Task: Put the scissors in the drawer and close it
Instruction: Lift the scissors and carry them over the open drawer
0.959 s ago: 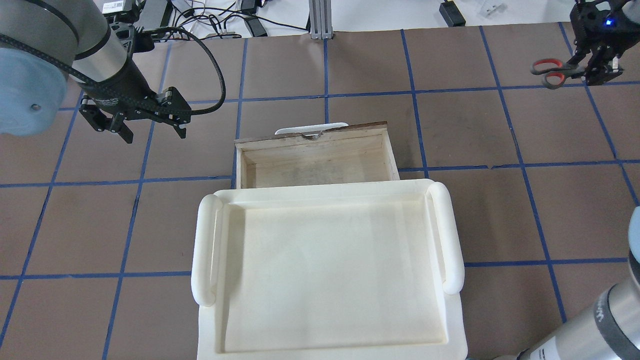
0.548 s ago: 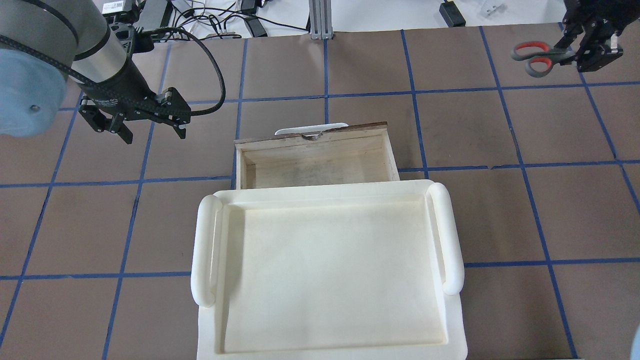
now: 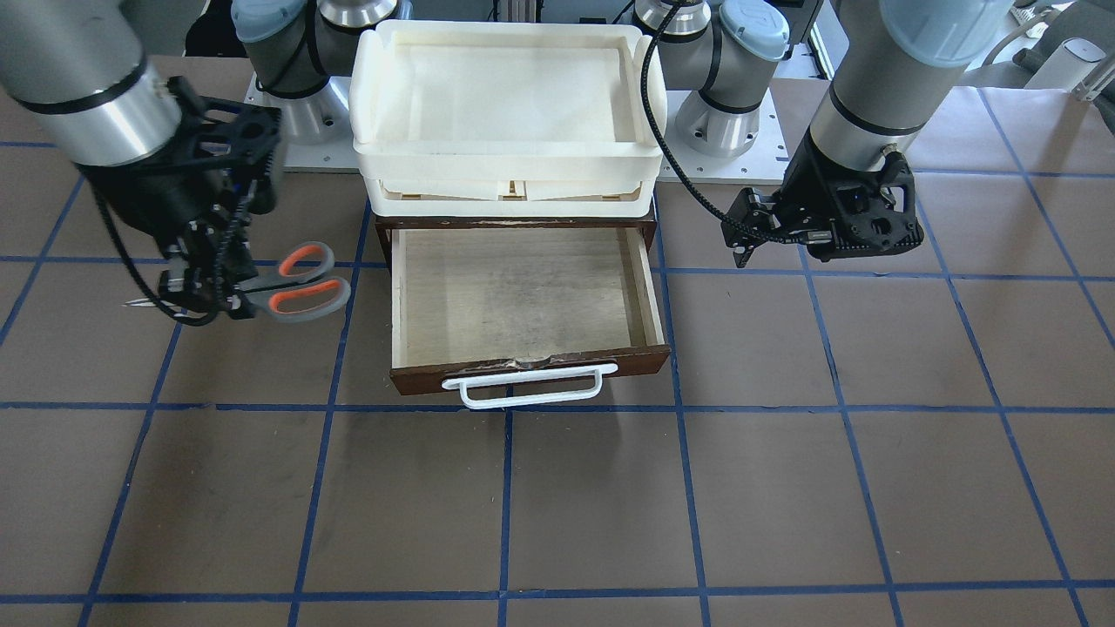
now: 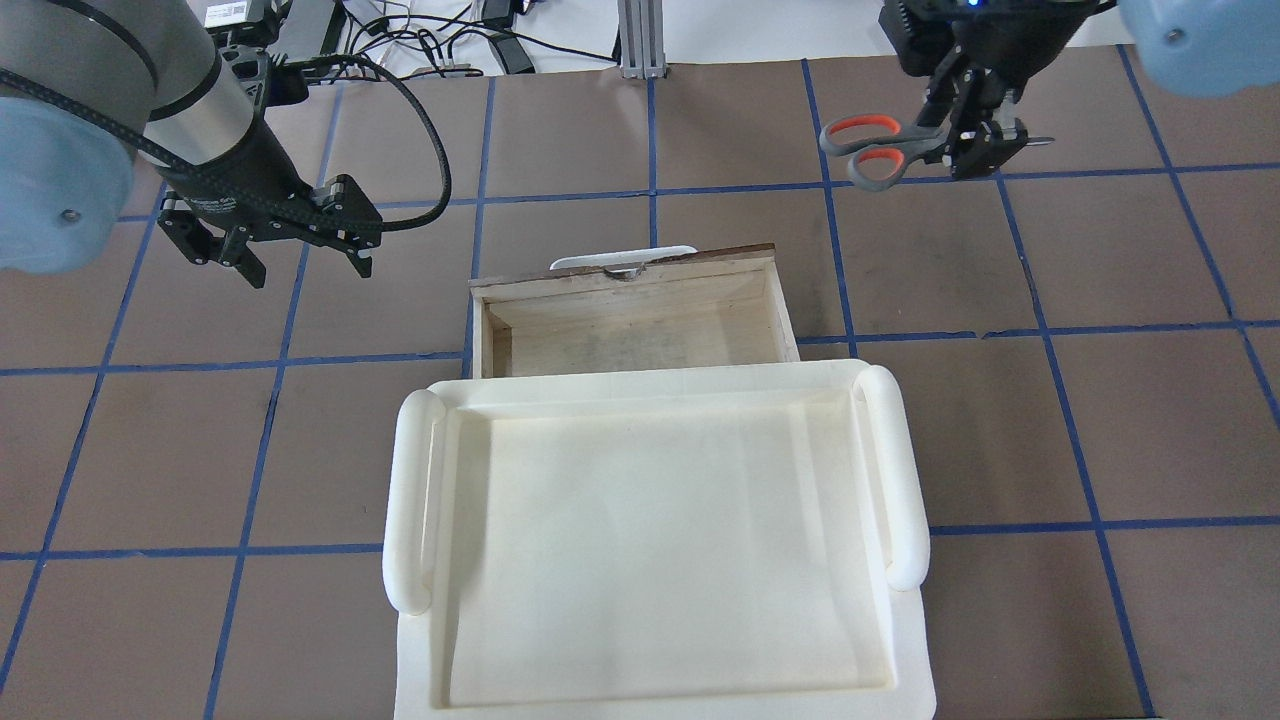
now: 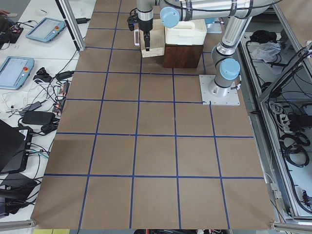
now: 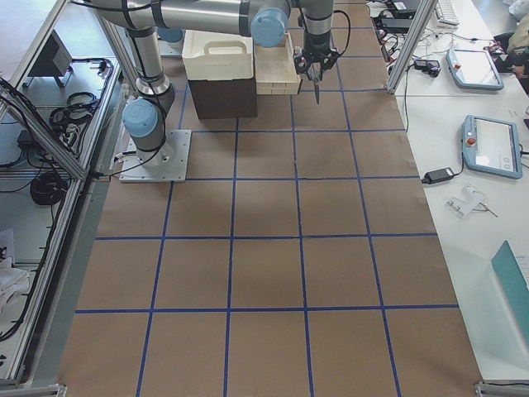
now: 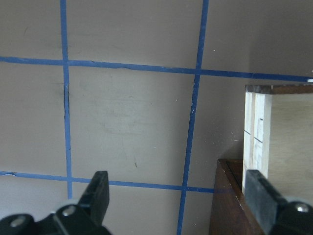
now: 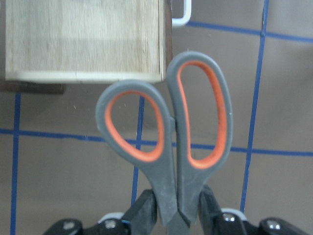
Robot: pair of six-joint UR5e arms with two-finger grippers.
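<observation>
Closest to me is the white tray (image 4: 660,378). Just past it the drawer (image 3: 523,296) sticks out open, with its white handle (image 3: 523,388) on the far side. My left pincer (image 4: 305,265) hangs spread wide over the table (image 3: 610,505), off to the drawer's left. My right pincer (image 4: 982,142) is clamped on the scissors (image 4: 868,150) near the blades, off to the drawer's right, orange loops pointing toward it.

Scissors (image 4: 862,150) blades mostly hidden inside right end effector (image 4: 980,148); only the tip shows. Drawer (image 4: 640,330) rear part lies under white tray (image 4: 640,385).
</observation>
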